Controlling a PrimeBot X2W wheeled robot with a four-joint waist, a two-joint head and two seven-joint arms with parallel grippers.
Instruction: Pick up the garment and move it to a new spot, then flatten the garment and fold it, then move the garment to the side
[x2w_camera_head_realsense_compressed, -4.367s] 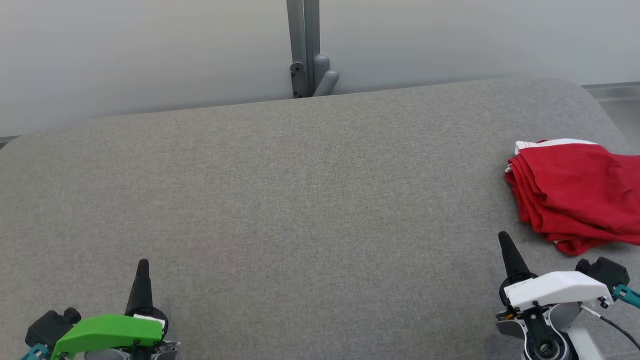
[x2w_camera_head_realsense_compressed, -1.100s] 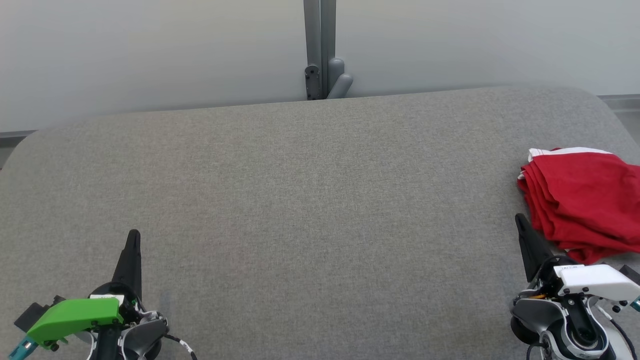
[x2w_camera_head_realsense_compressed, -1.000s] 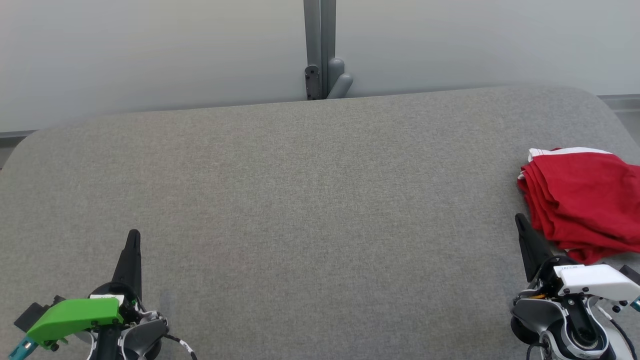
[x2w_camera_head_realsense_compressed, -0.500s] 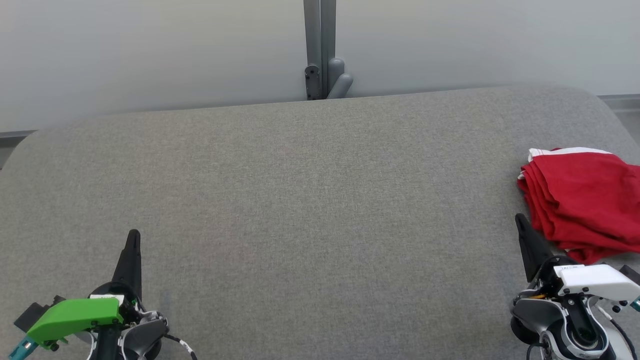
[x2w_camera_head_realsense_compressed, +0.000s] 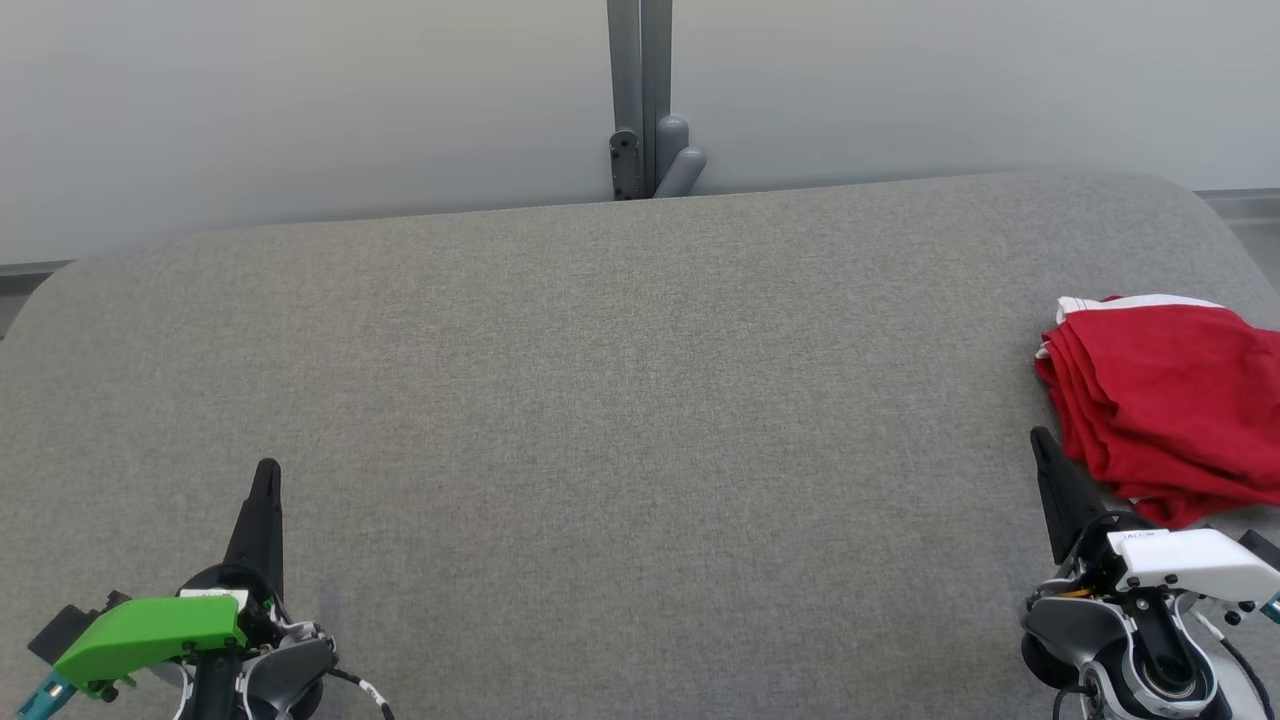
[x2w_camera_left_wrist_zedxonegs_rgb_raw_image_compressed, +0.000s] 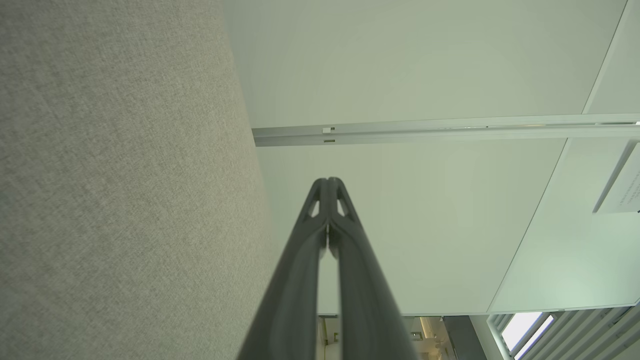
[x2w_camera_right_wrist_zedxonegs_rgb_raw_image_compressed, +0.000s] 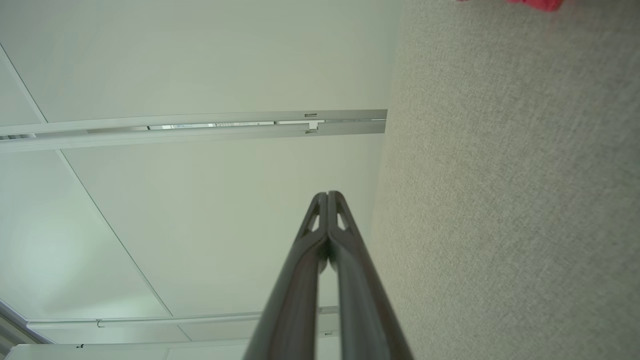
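The garment (x2w_camera_head_realsense_compressed: 1170, 400), red with a white trim, lies folded in layers at the right edge of the grey fabric table (x2w_camera_head_realsense_compressed: 620, 400); a sliver of the garment (x2w_camera_right_wrist_zedxonegs_rgb_raw_image_compressed: 535, 3) shows red at the top of the right wrist view. My right gripper (x2w_camera_head_realsense_compressed: 1042, 440) hovers just beside the garment's near left corner, fingers pressed together and empty. In the right wrist view the right gripper (x2w_camera_right_wrist_zedxonegs_rgb_raw_image_compressed: 327, 194) is shut. Far off at the lower left, my left gripper (x2w_camera_head_realsense_compressed: 267, 470) is also shut and empty, and the left wrist view shows the left gripper (x2w_camera_left_wrist_zedxonegs_rgb_raw_image_compressed: 327, 180) with both fingers touching.
A grey metal post with a bracket (x2w_camera_head_realsense_compressed: 645, 150) stands behind the table's far edge, in front of a pale wall (x2w_camera_head_realsense_compressed: 300, 100). The table's rounded corners fall away at the far left and far right.
Nothing has moved in the last second. Since the oldest frame the camera has shifted, and both grippers have come to new poses, the right one closer to the garment.
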